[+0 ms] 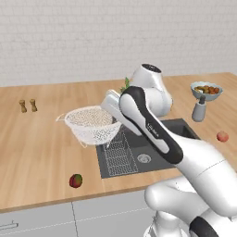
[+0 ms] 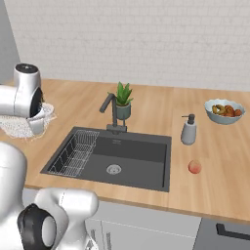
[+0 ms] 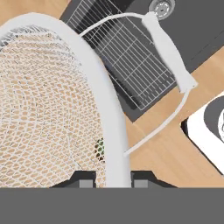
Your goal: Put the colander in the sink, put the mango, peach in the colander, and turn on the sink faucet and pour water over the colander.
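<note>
While the colander (image 1: 90, 124) hangs lifted above the wooden counter (image 1: 37, 139) at the sink's (image 1: 152, 150) left edge, I see my gripper (image 3: 113, 177) closed on its white rim, one fingertip on each side. Its side handle juts over the ribbed drainboard. I spot the mango (image 1: 76, 180) on the counter near the front edge, left of the sink, and the peach (image 2: 195, 167) lying right of the basin

Place: rendered home kitchen | wood countertop (image 2: 205, 185) w/ recessed dark sink (image 2: 132, 163) mid-frame, faucet (image 2: 111, 113) behind it | white brick wall (image 2: 146, 39) across top | grey cabinet fronts (image 1: 46, 220) at bottom | soap dispenser (image 2: 189, 130), fruit bowl (image 2: 224, 111) right, potted plant (image 2: 123, 100) ctr.
</note>
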Motion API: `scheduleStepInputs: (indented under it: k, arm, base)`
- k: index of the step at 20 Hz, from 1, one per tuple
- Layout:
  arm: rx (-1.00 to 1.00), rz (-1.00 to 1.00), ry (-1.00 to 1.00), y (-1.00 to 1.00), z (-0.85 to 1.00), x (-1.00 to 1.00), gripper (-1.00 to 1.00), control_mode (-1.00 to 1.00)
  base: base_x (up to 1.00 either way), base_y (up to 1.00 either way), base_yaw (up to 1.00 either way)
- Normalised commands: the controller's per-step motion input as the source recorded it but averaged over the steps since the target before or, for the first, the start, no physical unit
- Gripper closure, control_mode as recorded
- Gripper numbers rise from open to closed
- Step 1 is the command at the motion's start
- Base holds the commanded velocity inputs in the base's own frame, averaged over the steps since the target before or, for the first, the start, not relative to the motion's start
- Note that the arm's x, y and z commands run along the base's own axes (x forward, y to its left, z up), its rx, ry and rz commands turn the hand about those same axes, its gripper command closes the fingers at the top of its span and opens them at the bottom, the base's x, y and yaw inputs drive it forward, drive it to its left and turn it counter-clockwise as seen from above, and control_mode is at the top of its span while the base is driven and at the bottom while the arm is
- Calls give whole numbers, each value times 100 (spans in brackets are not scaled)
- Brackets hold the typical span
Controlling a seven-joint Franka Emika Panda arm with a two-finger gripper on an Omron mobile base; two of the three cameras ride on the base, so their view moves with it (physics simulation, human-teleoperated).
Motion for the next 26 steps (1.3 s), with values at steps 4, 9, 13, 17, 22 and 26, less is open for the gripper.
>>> scheduleStepInputs:
  k: [4, 9, 13, 17, 22, 26]
  arm:
    - [-4, 14, 5, -100, 0, -29, 100, -100]
    - [-3, 10, 6, -100, 0, -6, 100, -100]
    - [-5, 1, 8, -100, 0, 0, 100, -100]
    - [-4, 2, 12, -100, -6, 0, 100, -100]
    - [-2, 6, 9, -100, -20, 8, 100, -100]
    - [0, 2, 1, -100, -31, 5, 100, -100]
  base:
    - [0, 0, 0]
    - [0, 0, 0]
    - [0, 0, 0]
    - [0, 0, 0]
    - [0, 0, 0]
    - [0, 0, 0]
